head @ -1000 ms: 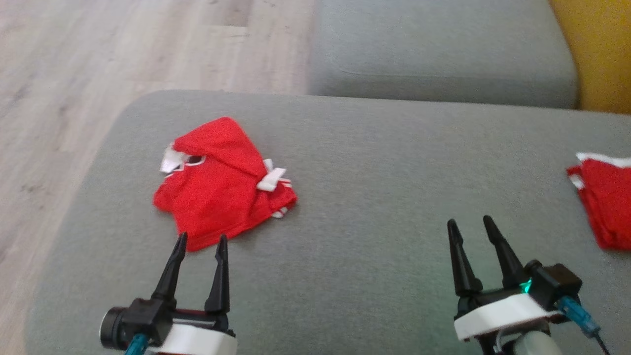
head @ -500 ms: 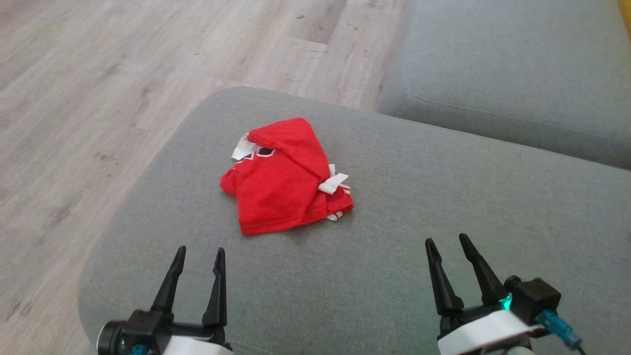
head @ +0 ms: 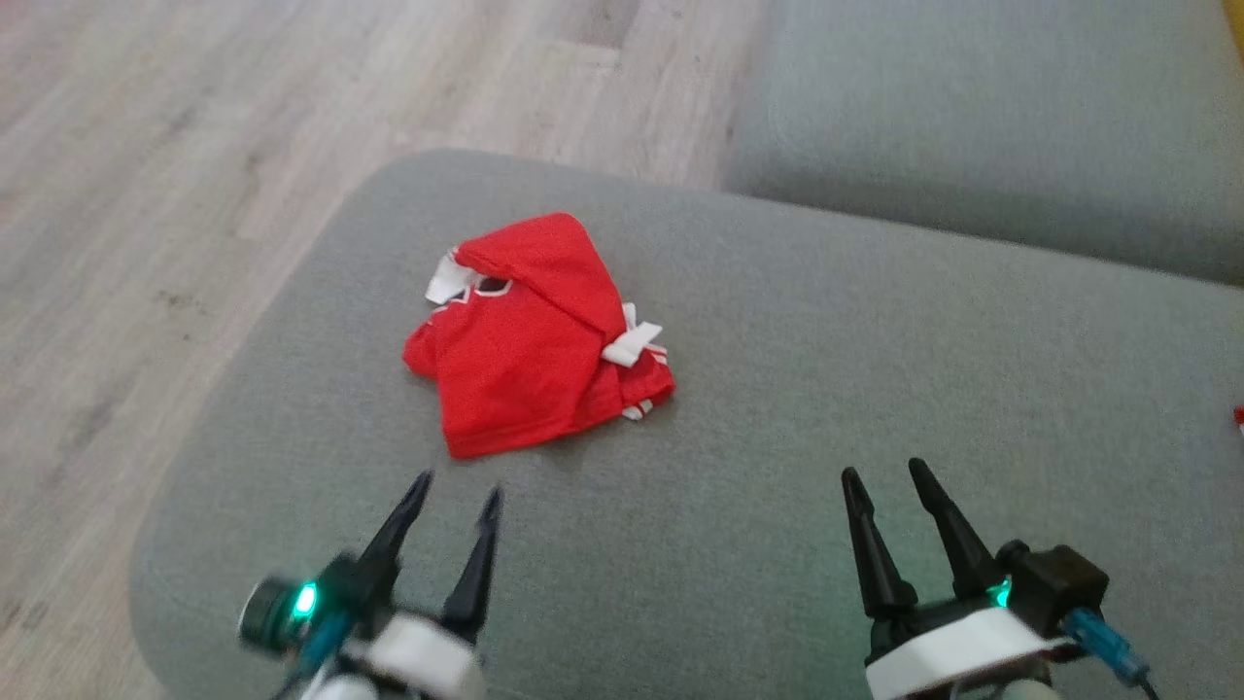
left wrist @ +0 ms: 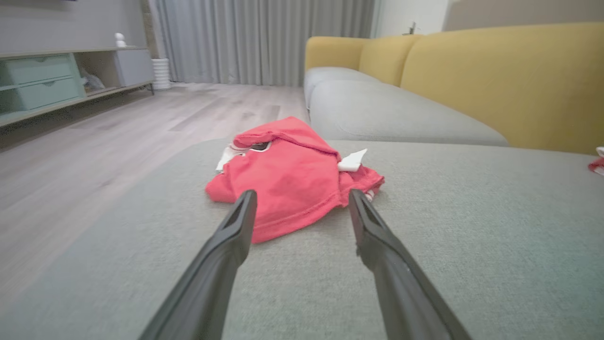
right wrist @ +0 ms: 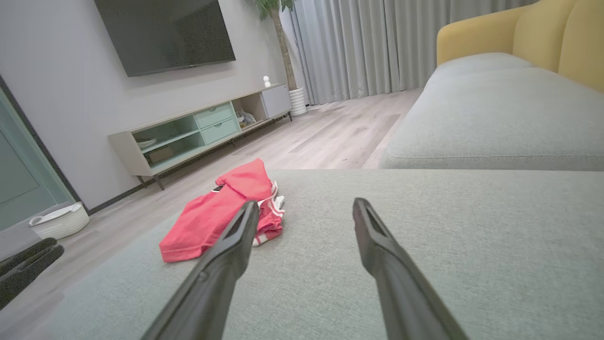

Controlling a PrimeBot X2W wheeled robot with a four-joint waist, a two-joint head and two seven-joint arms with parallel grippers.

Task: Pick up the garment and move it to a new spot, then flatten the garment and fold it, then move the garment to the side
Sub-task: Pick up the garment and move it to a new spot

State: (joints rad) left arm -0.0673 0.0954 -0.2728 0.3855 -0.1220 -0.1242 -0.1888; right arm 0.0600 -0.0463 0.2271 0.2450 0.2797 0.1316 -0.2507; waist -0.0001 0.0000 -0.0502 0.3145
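A crumpled red garment [head: 530, 340] with white trim lies in a heap on the grey sofa seat [head: 797, 408], toward its far left corner, near the edge by the wooden floor [head: 146, 194]. The left gripper [head: 459, 486] hovers just short of the garment's near hem, fingers spread and empty. The right gripper [head: 884, 470], also spread and empty, hangs well apart to the right over the seat.

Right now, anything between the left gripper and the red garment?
Nothing: only bare grey cushion separates the left gripper from the red garment, plain in the head and left wrist views.
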